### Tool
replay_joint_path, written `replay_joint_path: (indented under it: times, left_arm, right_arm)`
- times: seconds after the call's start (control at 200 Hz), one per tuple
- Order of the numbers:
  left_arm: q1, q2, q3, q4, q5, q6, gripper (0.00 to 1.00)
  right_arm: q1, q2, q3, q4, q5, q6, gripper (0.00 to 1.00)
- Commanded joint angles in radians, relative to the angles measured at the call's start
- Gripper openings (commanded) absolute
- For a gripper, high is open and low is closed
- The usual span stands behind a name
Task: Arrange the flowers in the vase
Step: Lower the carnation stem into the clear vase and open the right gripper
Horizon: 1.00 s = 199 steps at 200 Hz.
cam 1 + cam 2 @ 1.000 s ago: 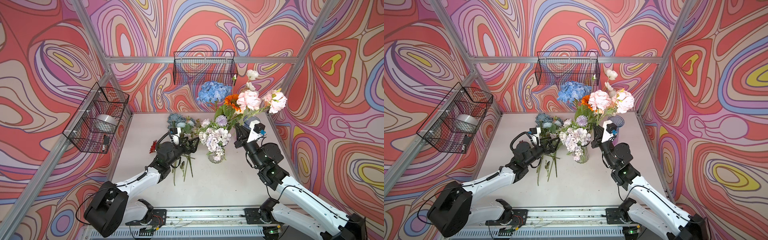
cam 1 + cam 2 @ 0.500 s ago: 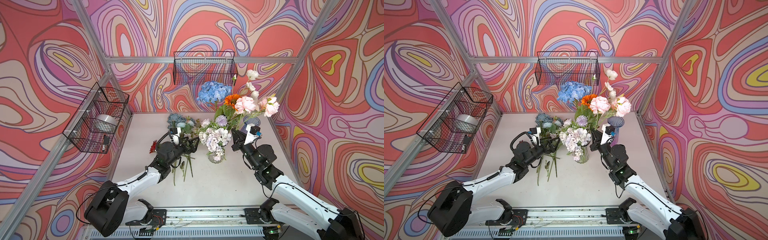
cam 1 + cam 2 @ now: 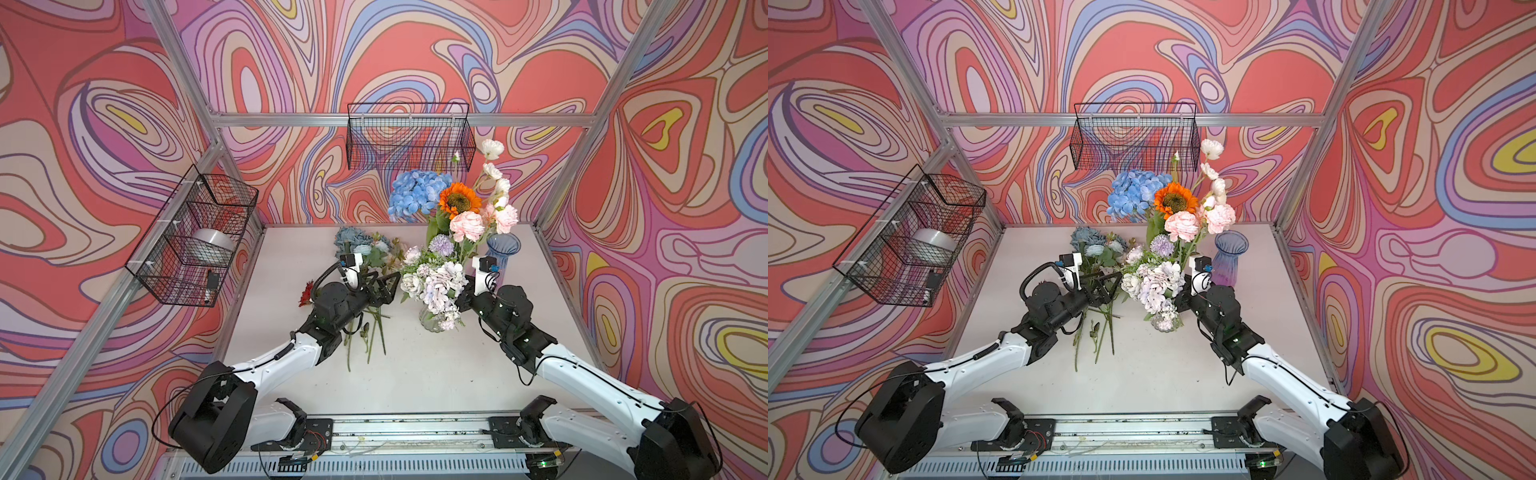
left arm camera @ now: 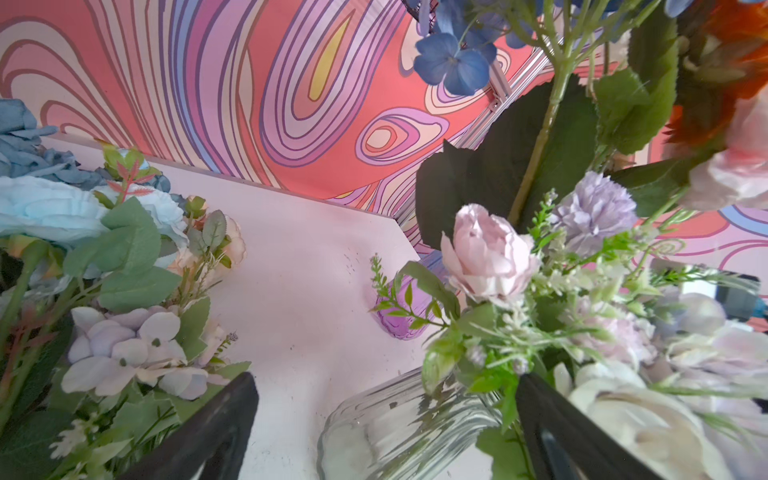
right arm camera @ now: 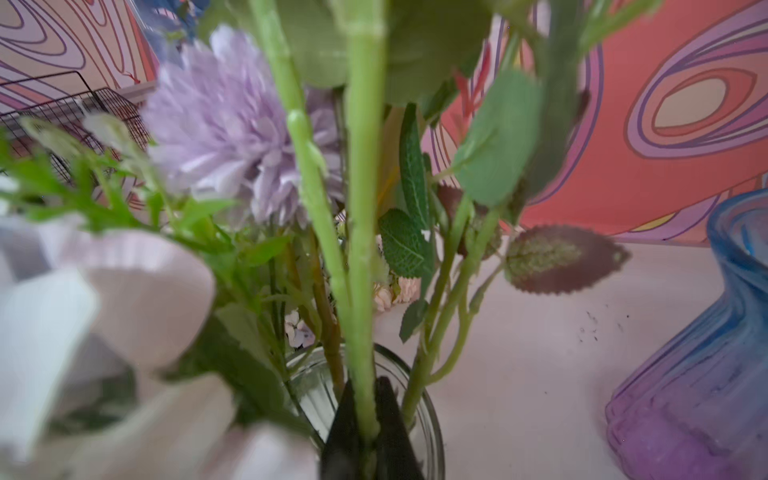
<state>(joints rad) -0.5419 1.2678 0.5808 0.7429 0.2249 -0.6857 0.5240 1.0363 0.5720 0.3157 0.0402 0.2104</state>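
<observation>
Quick update: the right arm has swung in and down over the last second. Its jaws are pinched tight on the pink peony stem (image 5: pixel 360 232), and they now sit right at the rim of the clear glass vase (image 3: pixel 432 323) instead of hanging up and off toward 2 o'clock. Because of that, the pink peonies (image 3: pixel 466 224) have tucked in just beside the orange sunflower (image 3: pixel 459 202), and the blue-purple vase (image 3: pixel 503 249) at about 1 o'clock from the clear one is uncovered again, with nothing in it.

In the right wrist view the stem runs straight down between the jaws, over the mouth of the glass. I can't tell whether the cut end is actually inside yet, since the jaws hide it. My guess is this one is far enough down and ready to be let go.

The left arm hasn't budged. Its jaws stand wide apart, holding nothing, parked at about 9 o'clock from the clear vase, above the loose flowers (image 3: pixel 365 251) lying on the desk (image 3: pixel 415 386).

So the bouquet, with the blue hydrangea (image 3: pixel 415 193) at the back, is filling up, but that pile still has to go in. Not done yet.
</observation>
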Motion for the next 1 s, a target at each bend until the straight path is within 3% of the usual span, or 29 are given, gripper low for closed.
replay_joint_path:
  times: [0.0, 0.095, 0.341, 0.441, 0.711, 0.992]
  left_arm:
    - [0.000, 0.007, 0.029, 0.038, 0.011, -0.009, 1.00]
    - [-0.001, 0.007, 0.028, 0.038, 0.010, -0.007, 1.00]
    - [0.000, 0.011, 0.033, 0.042, 0.015, -0.007, 1.00]
    - [0.000, 0.013, 0.032, 0.050, 0.016, -0.011, 1.00]
    - [0.004, -0.004, 0.015, 0.028, -0.045, -0.011, 1.00]
    - [0.051, 0.019, 0.030, 0.042, -0.009, -0.060, 1.00]
  right_arm:
    - [-0.004, -0.012, 0.027, -0.078, -0.010, -0.015, 0.00]
    - [-0.004, -0.038, 0.052, -0.128, -0.008, -0.029, 0.15]
    - [-0.004, -0.133, 0.117, -0.289, 0.051, -0.066, 0.36]
    - [-0.004, -0.161, 0.139, -0.343, 0.088, -0.074, 0.51]
    - [-0.004, -0.178, 0.178, -0.565, 0.088, -0.011, 0.79]
    - [-0.004, -0.212, 0.213, -0.747, 0.027, 0.090, 0.92]
